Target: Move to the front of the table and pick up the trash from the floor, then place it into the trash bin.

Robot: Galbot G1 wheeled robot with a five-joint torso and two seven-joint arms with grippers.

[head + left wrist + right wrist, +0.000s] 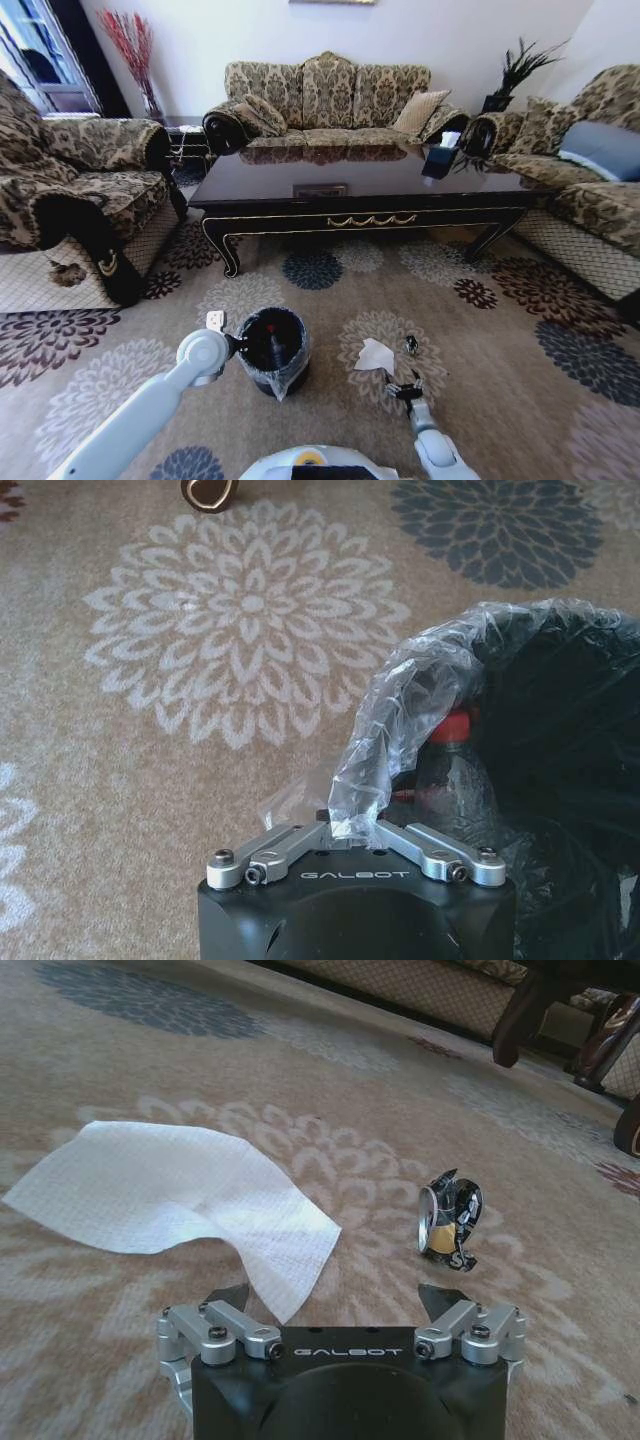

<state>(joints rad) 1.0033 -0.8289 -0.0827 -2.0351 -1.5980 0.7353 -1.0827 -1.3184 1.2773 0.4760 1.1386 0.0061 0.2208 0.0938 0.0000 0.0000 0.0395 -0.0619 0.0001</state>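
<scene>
The left gripper (pixel 352 842) hung at the rim of the trash bin (pixel 272 352), fingers pinched shut on the edge of the bin's clear liner (pixel 400 735); the film stood up crinkled from the pinch and leaned over the bin's black rim (pixel 580 770), w/ a red-capped plastic bottle (pixel 455 770) already lying inside. That liner looked near weightless, soft and slick, but it was fitted over the bin's rim, not trash to be dropped in. The right gripper (pixel 345 1305) sat low over the carpet (pixel 500 350), fingers spread wide w/ nothing between them, just short of the white paper scrap (pixel 170 1195). The scrap lay mostly flat on a pale flower print, one corner curled up toward the gripper and reaching just between the open fingers. It read as thin tissue: light, floppy, no stiffness, likely to slide or fold if pushed flat, so the raised corner or the buckled ridge beside it seemed the place to pinch, not the flat middle. Near it, apart from the scrap, stood a small crushed drink can (pixel 452 1222), shiny, stiffer, w/ sharp creases; it could prob. be nipped across its upright body. All this was on the floor in front of the table (pixel 360 190), the bin just left of the scrap in the head view.
</scene>
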